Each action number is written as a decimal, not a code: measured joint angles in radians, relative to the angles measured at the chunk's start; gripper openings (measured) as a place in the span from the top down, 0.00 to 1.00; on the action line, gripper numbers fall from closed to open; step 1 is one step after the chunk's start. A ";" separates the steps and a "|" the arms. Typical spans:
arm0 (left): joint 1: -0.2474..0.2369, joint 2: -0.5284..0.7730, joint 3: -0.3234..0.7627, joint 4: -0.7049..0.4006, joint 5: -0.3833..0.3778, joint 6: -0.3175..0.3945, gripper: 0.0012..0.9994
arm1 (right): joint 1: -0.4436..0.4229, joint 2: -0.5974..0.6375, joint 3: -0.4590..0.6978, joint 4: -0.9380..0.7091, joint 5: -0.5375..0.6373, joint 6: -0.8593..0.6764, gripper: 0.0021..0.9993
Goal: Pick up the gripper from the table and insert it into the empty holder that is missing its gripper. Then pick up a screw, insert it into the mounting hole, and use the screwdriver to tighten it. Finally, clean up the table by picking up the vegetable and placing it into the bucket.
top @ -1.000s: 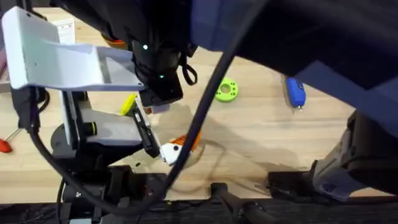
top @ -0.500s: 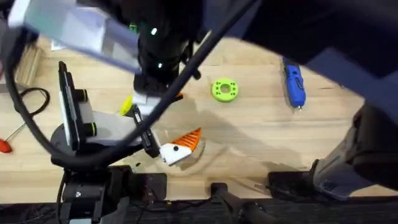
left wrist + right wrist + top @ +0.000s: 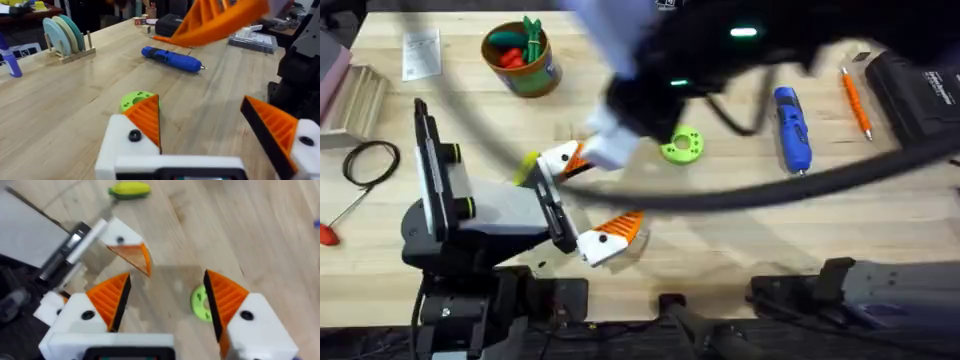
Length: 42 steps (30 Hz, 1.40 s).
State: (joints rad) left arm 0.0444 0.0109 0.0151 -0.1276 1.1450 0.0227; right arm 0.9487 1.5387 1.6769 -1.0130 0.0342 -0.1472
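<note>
My left gripper [image 3: 592,195] stands open above the table, both white finger bases carrying orange tips. The far base is the holder [image 3: 558,156] [image 3: 117,234], and the orange gripper [image 3: 576,161] [image 3: 136,257] sits in it. A dark spot on the holder's side could be a hole or a screw; I cannot tell. My right gripper [image 3: 610,148] [image 3: 167,285] hovers open and blurred just beyond that finger, holding nothing. The yellow-green vegetable [image 3: 527,168] [image 3: 130,189] lies beside the holder. The blue screwdriver [image 3: 793,130] [image 3: 172,57] lies at the back right. The bucket [image 3: 535,75] stands at the back left.
A green disc [image 3: 682,145] [image 3: 135,100] [image 3: 200,302] lies mid-table. A slim orange tool [image 3: 855,100] and a black box [image 3: 920,90] sit at the far right. A cable coil [image 3: 370,162], a red-handled tool [image 3: 328,232] and a wooden rack [image 3: 355,95] line the left edge.
The right arm has swung from over the left side toward the right and back, uncovering the bucket and the left gripper's far finger. The left arm has not moved.
</note>
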 joint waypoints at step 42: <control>0.000 0.000 0.000 0.000 0.000 0.007 0.98 | -0.677 -0.749 -0.815 0.105 0.138 0.440 0.01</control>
State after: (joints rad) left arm 0.0444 0.0109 0.0151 -0.1276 1.1446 0.0296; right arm 0.2719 0.7895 0.8619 -0.9078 0.1719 0.2928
